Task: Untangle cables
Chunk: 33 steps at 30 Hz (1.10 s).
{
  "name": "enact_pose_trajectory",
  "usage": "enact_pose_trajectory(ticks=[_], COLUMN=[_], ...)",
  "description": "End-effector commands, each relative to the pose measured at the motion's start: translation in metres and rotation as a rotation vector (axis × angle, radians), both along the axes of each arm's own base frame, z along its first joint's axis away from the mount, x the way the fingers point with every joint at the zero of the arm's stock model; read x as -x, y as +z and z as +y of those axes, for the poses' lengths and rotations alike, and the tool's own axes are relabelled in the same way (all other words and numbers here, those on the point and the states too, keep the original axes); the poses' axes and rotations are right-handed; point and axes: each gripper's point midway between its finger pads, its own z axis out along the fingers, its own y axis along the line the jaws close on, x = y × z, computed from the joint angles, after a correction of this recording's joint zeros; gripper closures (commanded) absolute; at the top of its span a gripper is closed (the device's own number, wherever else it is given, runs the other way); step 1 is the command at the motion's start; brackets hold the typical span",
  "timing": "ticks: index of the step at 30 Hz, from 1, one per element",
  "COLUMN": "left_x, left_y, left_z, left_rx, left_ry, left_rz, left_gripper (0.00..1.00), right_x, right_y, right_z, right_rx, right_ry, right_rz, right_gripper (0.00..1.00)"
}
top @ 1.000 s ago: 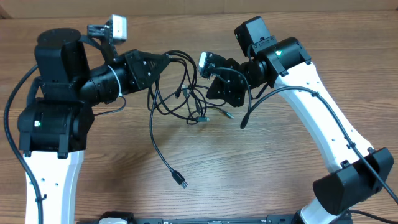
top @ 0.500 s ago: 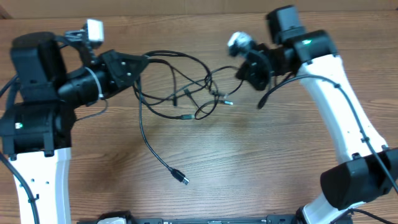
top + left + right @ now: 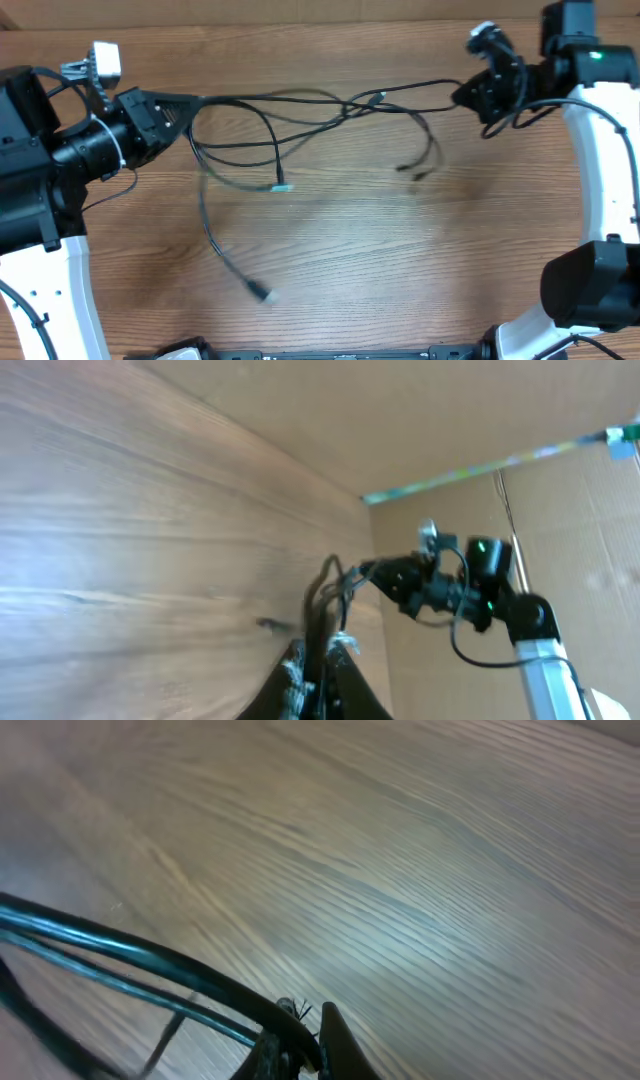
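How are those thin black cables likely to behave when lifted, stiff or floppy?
Probably floppy: the cables sag in loops between the left tool and right tool. Likely light, being so thin. The loose plug end would probably swing or snag.

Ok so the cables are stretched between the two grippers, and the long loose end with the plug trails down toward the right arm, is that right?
Not quite. The cables are stretched between the left gripper and the right gripper, but the long loose end with the plug trails down toward the left arm, not the right. The overhead view shows it.
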Motion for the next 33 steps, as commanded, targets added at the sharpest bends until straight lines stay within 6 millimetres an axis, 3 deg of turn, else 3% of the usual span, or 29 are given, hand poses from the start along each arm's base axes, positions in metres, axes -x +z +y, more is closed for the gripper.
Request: enact_pose_trajectory(ticks=[1,7,13,18,22,26,28,33], left_x=[0.0,-0.001,0.001,0.006,0.013,0.018,0.02,0.024], left_y=[0.014,0.014,0.012,0.005,-0.003,-0.007,-0.008,-0.008], left_z=[0.019,0.035,0.035,0.033,0.022,-0.002,-0.016,-0.049], left_rx=[-0.059,-0.069,-0.068,-0.088,-0.117,-0.155,-0.176,-0.249], left_ry=[0.051,0.097,0.098,0.075,0.02,-0.082,-0.141,-0.277], left_rz=[-0.077,-0.08,-0.071,-0.053,-0.044,-0.067,-0.089,-0.176], left_gripper=[0.93,0.92,0.91,0.71,0.67,0.63,0.55,0.46], right_x=[-0.002,0.004,0.004,0.003,0.008,0.017,0.023,0.044], right_y=[-0.006,-0.003,0.018,0.033,0.049,0.071,0.083,0.108], right_z=[-0.062,-0.107,-0.087,-0.048,-0.007,0.037,0.056,0.095], right_rx=[0.065,0.02,-0.174,-0.257,-0.294,-0.319,-0.334,-0.36], right_ry=[-0.179,-0.302,-0.238,-0.126,-0.019,0.084,0.115,0.198], right_rz=[0.022,0.028,-0.018,-0.05,-0.074,-0.1,-0.102,-0.115], right_gripper=[0.96,0.96,0.96,0.96,0.96,0.96,0.96,0.96])
